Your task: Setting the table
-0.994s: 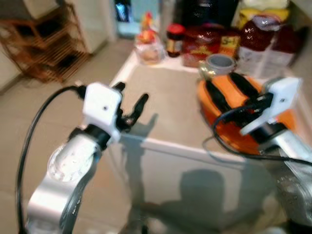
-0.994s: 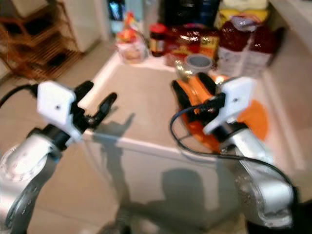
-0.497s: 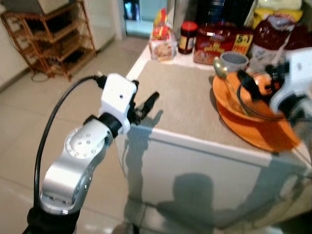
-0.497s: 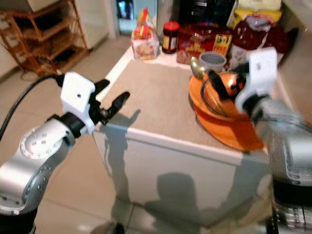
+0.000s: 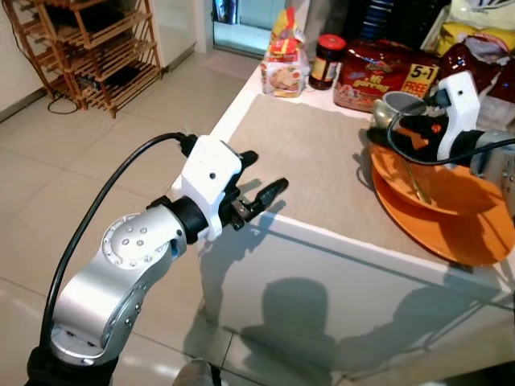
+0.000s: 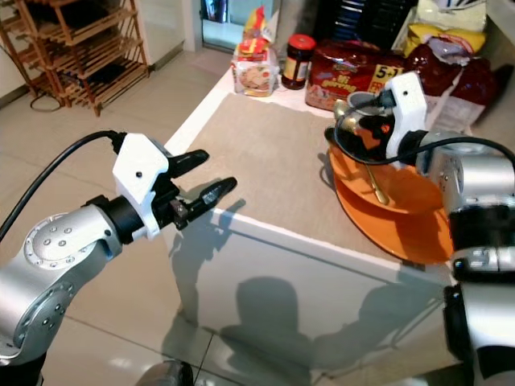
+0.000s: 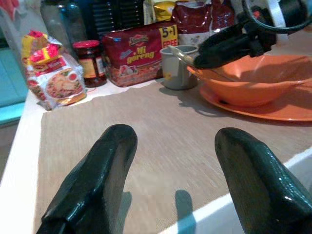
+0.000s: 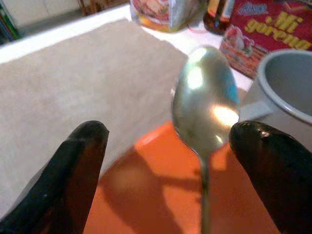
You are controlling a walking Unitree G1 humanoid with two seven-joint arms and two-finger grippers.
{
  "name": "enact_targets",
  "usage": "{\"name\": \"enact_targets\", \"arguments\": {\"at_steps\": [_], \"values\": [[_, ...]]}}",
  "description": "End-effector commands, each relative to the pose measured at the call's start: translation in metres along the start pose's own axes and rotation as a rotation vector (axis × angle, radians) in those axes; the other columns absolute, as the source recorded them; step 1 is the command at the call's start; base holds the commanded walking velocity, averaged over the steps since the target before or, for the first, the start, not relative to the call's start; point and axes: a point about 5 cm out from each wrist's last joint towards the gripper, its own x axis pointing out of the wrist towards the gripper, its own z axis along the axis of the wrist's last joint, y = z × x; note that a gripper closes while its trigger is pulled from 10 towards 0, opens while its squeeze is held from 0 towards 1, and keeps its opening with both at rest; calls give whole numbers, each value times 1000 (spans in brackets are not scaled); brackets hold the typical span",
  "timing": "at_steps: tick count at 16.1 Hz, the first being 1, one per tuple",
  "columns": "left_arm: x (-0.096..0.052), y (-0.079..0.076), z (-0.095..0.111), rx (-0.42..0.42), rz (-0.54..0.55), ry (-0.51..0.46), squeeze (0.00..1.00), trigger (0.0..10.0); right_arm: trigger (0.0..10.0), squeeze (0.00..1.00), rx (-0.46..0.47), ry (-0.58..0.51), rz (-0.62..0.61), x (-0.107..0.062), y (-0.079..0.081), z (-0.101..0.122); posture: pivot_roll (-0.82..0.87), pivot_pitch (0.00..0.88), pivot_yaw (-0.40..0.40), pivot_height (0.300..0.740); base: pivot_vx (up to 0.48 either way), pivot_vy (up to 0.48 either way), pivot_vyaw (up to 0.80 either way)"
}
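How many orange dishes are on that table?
2: an orange bowl sits on a larger orange plate at the table's right side, beneath the right claw. More could be hidden under the stack.

Background only: wooden slatted rack (image 5: 92, 48) stands on the tiled floor (image 5: 72, 173), well off to the left gripper's outer side, a black cable on the floor beside it. At the table's far edge, ahead of both hands, groceries in a row: a snack bag (image 5: 283, 66) of yellow and red, a dark jar with red lid (image 5: 326, 61) just beside it, then a red "Mi goreng" noodle multipack (image 7: 139, 51) marked "5+1 FREE". Further along, beyond the right hand, red and yellow bags (image 6: 451, 48) piled together. Dark appliance behind them, details unclear.
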Motion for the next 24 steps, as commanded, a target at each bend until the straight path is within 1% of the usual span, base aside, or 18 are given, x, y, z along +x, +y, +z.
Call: {"name": "enact_targets", "arguments": {"at_steps": [1, 2, 3, 4, 5, 6, 7, 9, 10, 11, 12, 14, 16, 18, 19, 21, 22, 24], "values": [[-1, -6, 0, -1, -36, 8, 0, 10000, 10000, 1000, -36, 15, -7, -6, -7, 3, 71, 5, -113, 740, 0, 0, 0], [-4, -7, 0, -3, -50, 18, 0, 10000, 10000, 855, -26, 10, 0, -13, -15, 4, 69, 5, -106, 740, 0, 0, 0], [-3, -7, 1, 3, -41, 19, 0, 10000, 10000, 0, 3, -13, 12, -20, -20, 6, 67, 6, -100, 740, 0, 0, 0], [0, -1, 2, 8, 25, 11, 0, 10000, 10000, 0, 20, -41, 9, -25, -22, 7, 62, 7, -92, 740, 0, 0, 0], [8, 12, 2, 24, 149, 2, 0, 10000, 10000, 0, 36, -96, -35, -30, -24, 8, 58, 8, -85, 740, 0, 0, 0], [11, 16, 2, 2, 180, -2, 0, 10000, 10000, 0, 33, -112, -17, -32, -19, 6, 50, 14, -72, 740, 0, 0, 0], [14, 18, 0, -8, 197, 4, 0, 10000, 10000, 0, 28, -121, 7, -33, -14, 4, 48, 14, -67, 740, 0, 0, 0], [19, 19, 3, 12, 195, -13, 0, 10000, 10000, 0, 27, -135, -4, -36, -12, 0, 37, 16, -50, 740, 0, 0, 0], [20, 19, 3, 11, 194, -11, 0, 10000, 10000, 0, 30, -140, -14, -37, -12, -1, 37, 16, -50, 740, 0, -480, 0], [24, 21, 3, 11, 209, -12, 0, 10000, 10000, 0, 37, -162, -68, -37, -11, -2, 31, 16, -43, 740, 0, -480, 0], [25, 22, 3, 11, 222, -14, 0, 10000, 10000, 0, 31, -184, -102, -37, -7, -1, 31, 16, -43, 740, 0, -480, 0], [27, 25, 3, 11, 242, -18, 0, 10000, 10000, 0, 31, -223, -106, -36, 4, 2, 28, 16, -34, 740, 0, -480, 0], [28, 26, 1, 10, 251, -13, 0, 10000, 10000, 0, 29, -233, -96, -32, 16, -1, 28, 19, -30, 740, 0, -480, 0], [29, 28, 0, 5, 275, -9, 0, 10000, 10000, 0, -5, -198, -121, -25, 20, -3, 24, 20, -32, 740, 0, -146, 0], [29, 30, 0, 6, 289, -5, 0, 10000, 10000, 0, 0, -199, -113, -23, 21, -1, 25, 20, -36, 740, 0, 0, 0], [26, 38, 0, 24, 327, -6, 0, 10000, 10000, 0, -11, -171, -46, -13, 29, 1, 34, 16, -49, 740, 0, 0, 0], [25, 39, 1, 24, 339, -10, 0, 10000, 10000, 0, -18, -163, -37, -7, 31, 0, 42, 13, -58, 740, 0, 0, 0], [23, 40, 1, 30, 355, -14, 0, 10000, 10000, 0, -31, -166, -34, -2, 34, 3, 50, 10, -67, 740, 0, 0, 0]]}}
